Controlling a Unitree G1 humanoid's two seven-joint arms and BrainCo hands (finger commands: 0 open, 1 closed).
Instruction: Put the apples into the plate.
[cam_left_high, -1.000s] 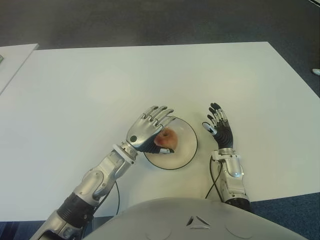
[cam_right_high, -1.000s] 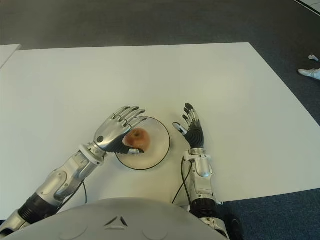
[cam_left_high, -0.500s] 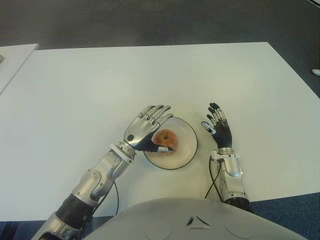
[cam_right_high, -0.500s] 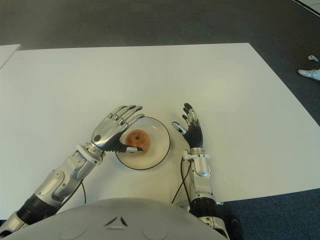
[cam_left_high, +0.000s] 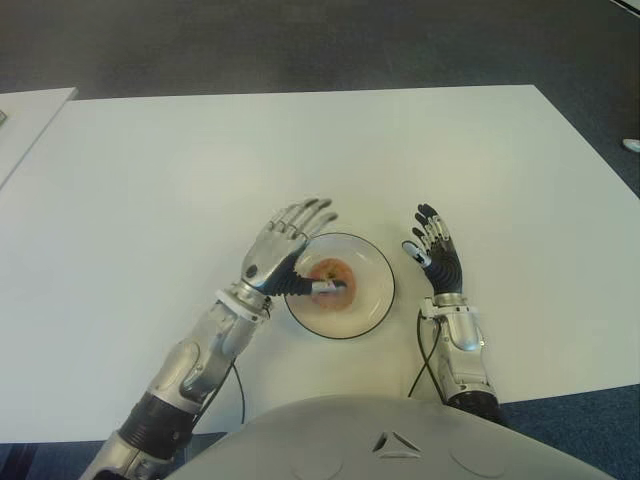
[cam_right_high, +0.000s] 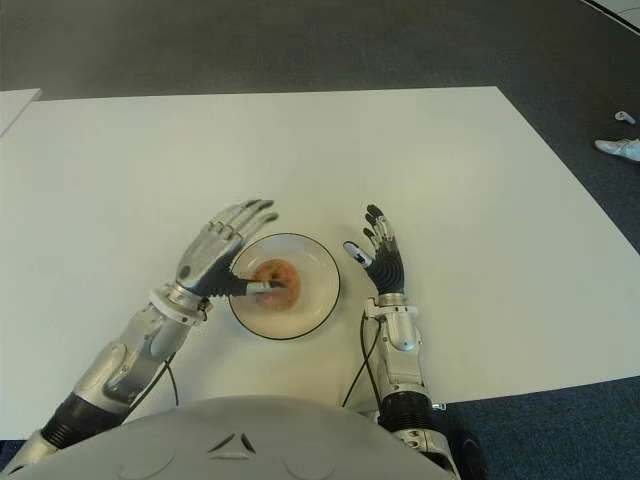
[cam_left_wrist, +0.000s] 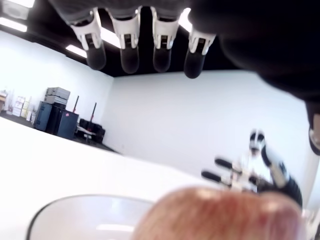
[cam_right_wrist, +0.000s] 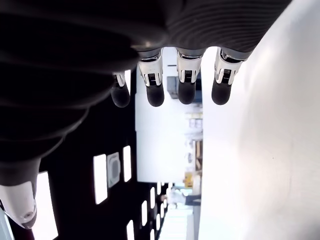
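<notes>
Left eye view shows one apple lying in the plate, a shallow round dish on the white table just in front of the robot. The left hand is at the plate's left rim with its four fingers stretched out flat and spread, away from the fruit; only the thumb reaches in over the dish and shows across the apple, and I cannot tell whether it touches. The left wrist view agrees: the fingertips hang straight and apart above, with the apple's red skin low and close beneath the palm, so the hand grips nothing. By that I judge the apple to be released and this part of the task done, the withdrawal of the hand being what remains of it. The task speaks of apples, yet no second apple shows anywhere on the table, so whether more is left cannot be said from here. The right hand shows just right of the plate, idle, fingers extended and loosely spread, holding nothing. Beyond the table lies dark floor, with another white table's corner at the far left. Nothing stands near the plate to hinder the left hand drawing back.
</notes>
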